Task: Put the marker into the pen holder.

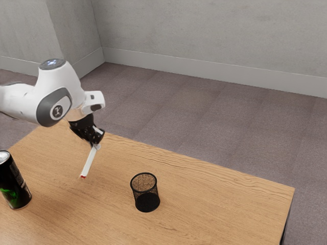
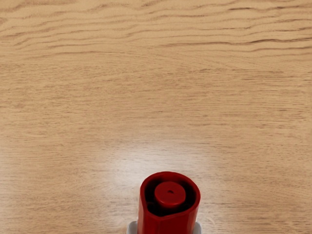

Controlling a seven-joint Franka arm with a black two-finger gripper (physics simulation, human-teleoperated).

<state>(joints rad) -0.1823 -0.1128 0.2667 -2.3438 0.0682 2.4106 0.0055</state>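
Observation:
My gripper (image 1: 97, 146) is above the table, shut on the white marker (image 1: 88, 162), which slants downward from it to a small red end. In the wrist view the marker's red, hollow-looking end (image 2: 169, 194) is at the lower edge, and a grey fingertip shows on each side of it, with the gripper (image 2: 165, 228) closed around it. The pen holder (image 1: 145, 199), a black mesh cup, stands upright on the table toward the exterior view's right from the marker, apart from it.
A black and green can (image 1: 14, 182) stands on the wooden table (image 1: 214, 204) at the exterior view's left. The table's far edge runs behind the pen holder, with carpeted floor and a grey wall beyond.

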